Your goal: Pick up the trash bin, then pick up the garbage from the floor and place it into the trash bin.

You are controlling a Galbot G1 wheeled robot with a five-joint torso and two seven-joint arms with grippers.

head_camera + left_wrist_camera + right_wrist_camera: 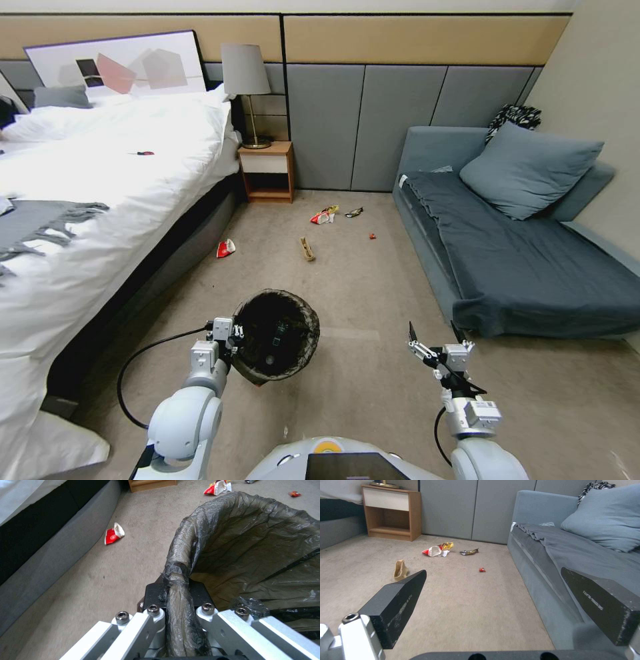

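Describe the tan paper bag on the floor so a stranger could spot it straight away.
Start at the grey sofa and look left across the beige carpet. The crumpled tan paper bag lies mid-floor, alone. It is the one plain brown piece; the other litter is red, yellow or silvery.

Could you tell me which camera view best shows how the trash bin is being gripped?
The left wrist view: the left gripper clamps the trash bin at its bag-covered rim. The head view shows the whole bin held above the carpet, with the grip itself small.
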